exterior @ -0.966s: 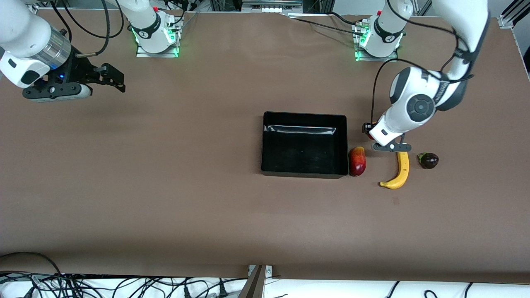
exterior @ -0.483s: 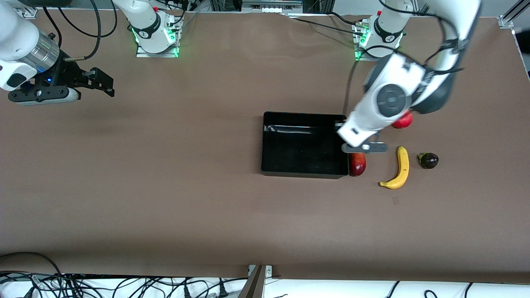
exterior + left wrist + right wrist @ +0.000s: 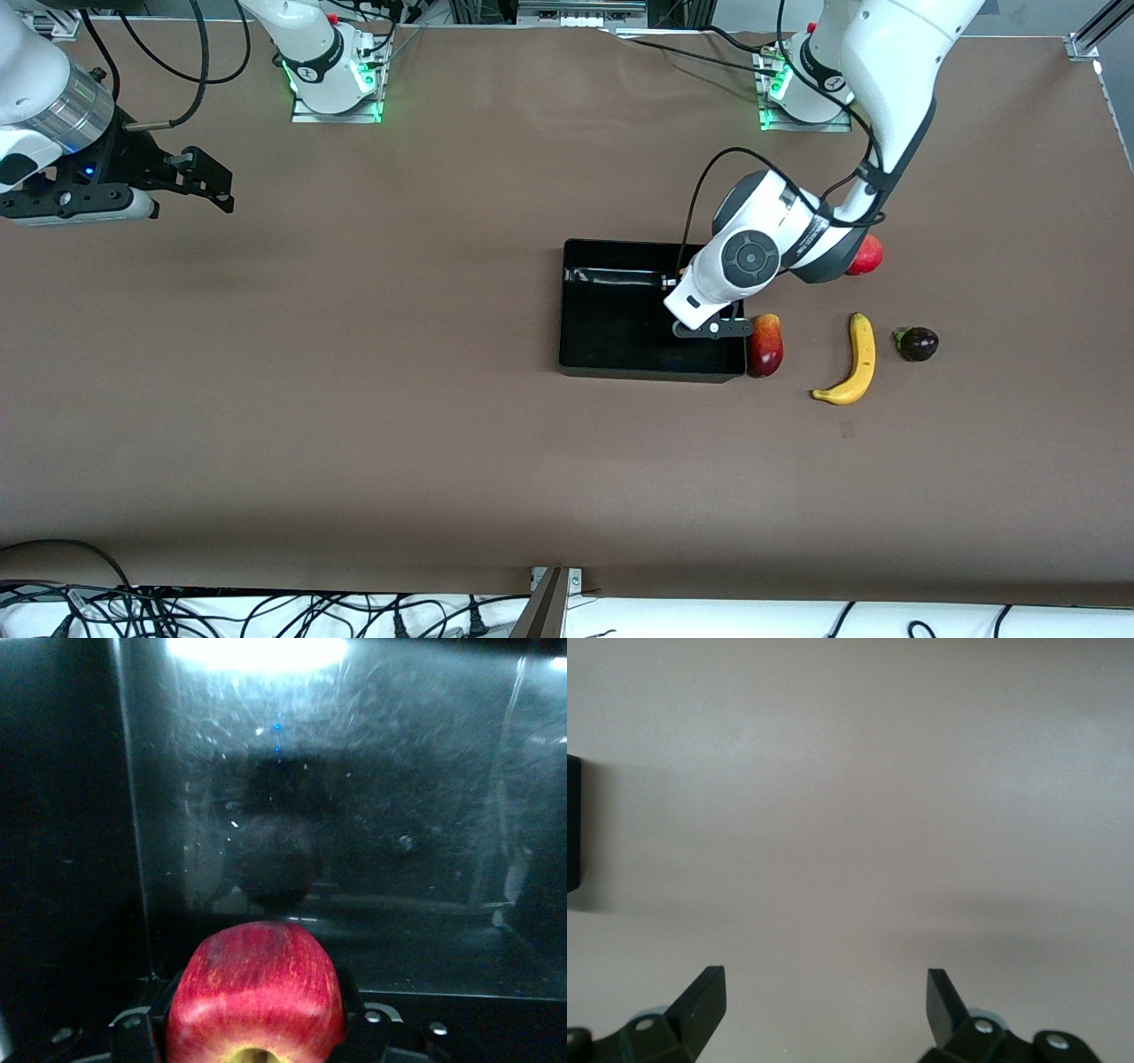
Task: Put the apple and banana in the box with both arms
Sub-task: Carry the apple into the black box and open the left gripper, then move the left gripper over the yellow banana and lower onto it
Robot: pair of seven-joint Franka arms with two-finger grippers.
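The left gripper (image 3: 254, 1028) holds the apple (image 3: 255, 988) clamped over the box (image 3: 580, 354), unreleased; the banana (image 3: 852, 363) lies untouched beside it on the surface. The right gripper (image 3: 826, 997) waits open, empty.

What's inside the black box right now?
The box has only bare black floor showing. The left gripper hangs over it, holding the apple. The arm covers part of the floor, so that bit cannot be seen.

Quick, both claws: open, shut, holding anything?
Left claw: shut on the apple, over the box.
Right claw: open, empty, waiting over the table.
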